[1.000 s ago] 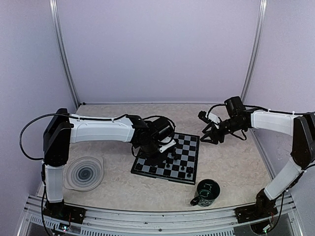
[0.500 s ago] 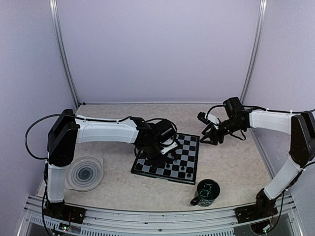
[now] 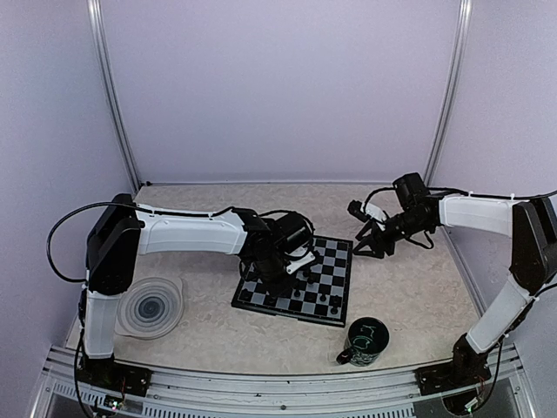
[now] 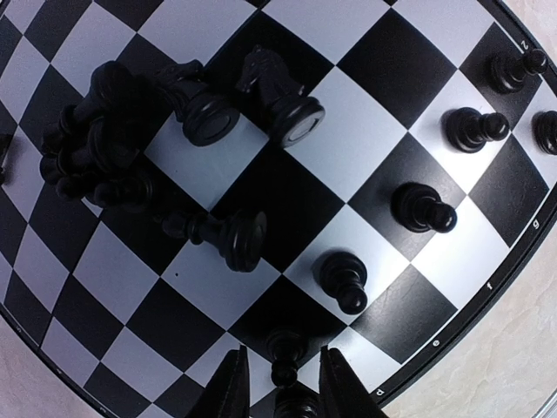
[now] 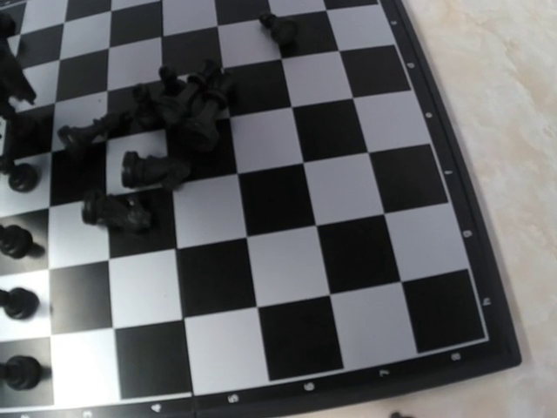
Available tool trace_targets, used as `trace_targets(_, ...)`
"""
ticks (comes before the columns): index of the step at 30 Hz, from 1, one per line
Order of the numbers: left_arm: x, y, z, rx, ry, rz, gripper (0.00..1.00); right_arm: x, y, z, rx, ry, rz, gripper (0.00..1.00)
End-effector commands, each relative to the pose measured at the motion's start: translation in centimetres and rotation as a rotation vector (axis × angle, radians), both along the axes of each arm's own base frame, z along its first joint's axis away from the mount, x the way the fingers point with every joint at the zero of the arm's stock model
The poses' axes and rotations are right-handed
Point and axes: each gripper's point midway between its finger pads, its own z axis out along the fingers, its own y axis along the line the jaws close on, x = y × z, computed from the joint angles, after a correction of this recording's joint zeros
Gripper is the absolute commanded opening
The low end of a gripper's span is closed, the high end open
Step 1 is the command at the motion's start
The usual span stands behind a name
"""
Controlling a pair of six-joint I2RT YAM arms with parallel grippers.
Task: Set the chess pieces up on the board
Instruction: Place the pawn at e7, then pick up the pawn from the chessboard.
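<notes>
Over the past second the left arm's upright link had shifted to the right and its wrist had slid slightly toward the board's near side, while the right arm edged a little left. The left gripper point(image 4: 283, 367) hung low over the board point(image 3: 338, 272), its jaws slightly parted on either side of an upright pawn point(image 4: 285, 344), with a thin gap showing on each side, so nothing was held. That pawn stood on a dark square close to the board's lettered edge. Other chess pieces point(image 4: 96, 139) lay toppled in a heap near the board's middle, and more pawns stood upright along the same edge. The right gripper point(image 3: 367, 246) hovered just off the board's far right corner, jaws partly spread and empty. A dark green mug point(image 3: 364, 341) and a grey spiral plate point(image 3: 150, 306) sat on the table point(image 3: 409, 296), both apart from the board.
</notes>
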Motion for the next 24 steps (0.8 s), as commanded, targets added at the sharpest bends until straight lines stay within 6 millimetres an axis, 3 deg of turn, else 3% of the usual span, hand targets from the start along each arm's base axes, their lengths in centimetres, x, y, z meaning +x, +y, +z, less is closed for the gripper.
trace_targets(1,0.7,-0.8,1.4,-0.028,-0.038,0.000,0.32,-0.1,0.8,0.5,0.009,0.010,0.027,0.53)
trace_targets(5,1.5,-1.2,5.2,-0.098,-0.086,0.007,0.41,-0.1,1.1,0.9,0.018,0.013,0.032,0.54)
trace_targets(8,2.4,-1.7,10.4,-0.227,-0.139,0.008,0.51,-0.7,1.7,1.2,0.020,0.018,0.070,0.52)
trace_targets(11,4.1,-1.8,15.7,-0.390,-0.207,0.026,0.60,-1.2,3.0,0.5,-0.017,0.021,0.114,0.49)
trace_targets(14,7.1,-1.1,18.8,-0.546,-0.284,0.098,0.61,-1.6,4.7,-0.6,-0.074,0.025,0.157,0.45)
trace_targets(16,9.2,0.6,19.4,-0.615,-0.325,0.194,0.61,-1.5,5.8,-1.3,-0.112,0.027,0.176,0.42)
trace_targets(19,11.4,3.2,18.4,-0.704,-0.284,0.330,0.61,-0.9,7.5,-1.8,-0.153,0.016,0.191,0.40)
trace_targets(24,11.9,5.7,16.3,-0.701,-0.264,0.393,0.62,1.2,9.9,-2.2,-0.172,0.025,0.179,0.38)
